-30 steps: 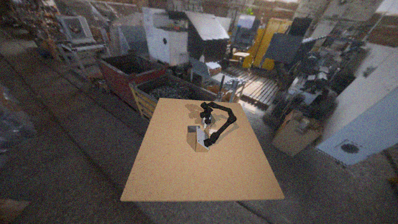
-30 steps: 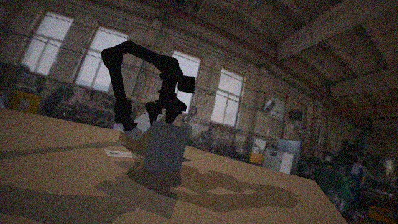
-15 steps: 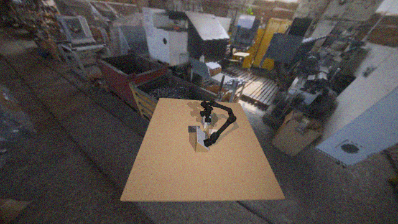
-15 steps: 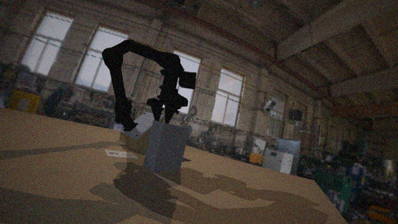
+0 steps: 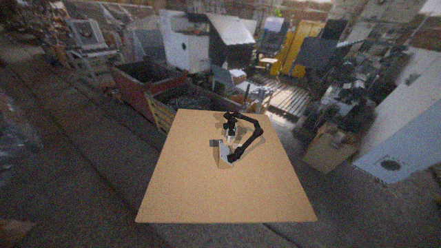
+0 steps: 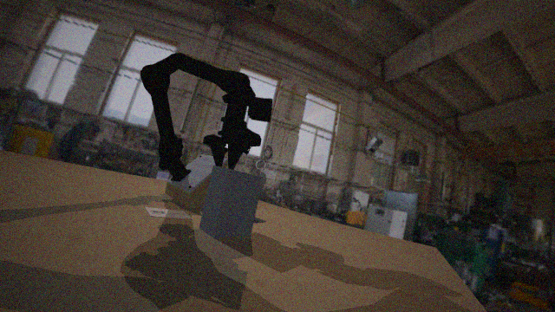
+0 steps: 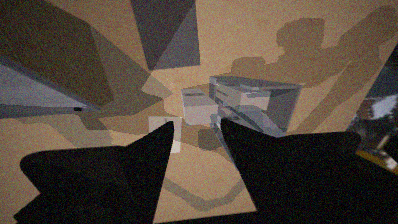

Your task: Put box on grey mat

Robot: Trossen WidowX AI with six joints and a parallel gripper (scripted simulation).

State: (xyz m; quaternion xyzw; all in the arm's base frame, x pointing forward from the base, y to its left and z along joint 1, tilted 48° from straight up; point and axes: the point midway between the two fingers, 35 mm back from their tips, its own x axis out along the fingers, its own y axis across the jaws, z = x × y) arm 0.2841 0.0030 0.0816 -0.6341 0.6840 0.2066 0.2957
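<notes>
The gripper (image 5: pixel 230 135) (image 6: pixel 225 168) (image 7: pixel 197 124) pointed down, its 2 black fingers spread apart with nothing pinched between them. In the wrist view the fingertips stood at the middle of the frame, 1 to the left and 1 to the right. A pale box (image 7: pixel 200 109) showed in the gap between them in that view, slightly above the tips, with bare space visible on both sides of it. It appeared just left of the grey bin (image 6: pixel 231 204) (image 7: pixel 293 102), whose rim ran right of centre; whether that box was inside the bin, I could not tell. More pale shapes showed within the bin, but no 2-letter code was readable, so which box was ER could not be told.

In the exterior view the bin stood upright near the middle, with the fingertips at its top edge; contact was unclear. The grey mat (image 5: pixel 216 142) (image 7: pixel 175 37) lay at the upper middle of the wrist view, with no box on it. A white card (image 5: pixel 238 145) (image 6: pixel 156 215) (image 7: pixel 157 126) lay flat on the table (image 5: pixel 220 196) (image 6: pixel 303 247) (image 7: pixel 225 30), left of the bin in the exterior view. A slanted pale panel (image 5: pixel 224 150) (image 6: pixel 201 172) (image 7: pixel 32 92) filled part of the wrist view's left edge.
</notes>
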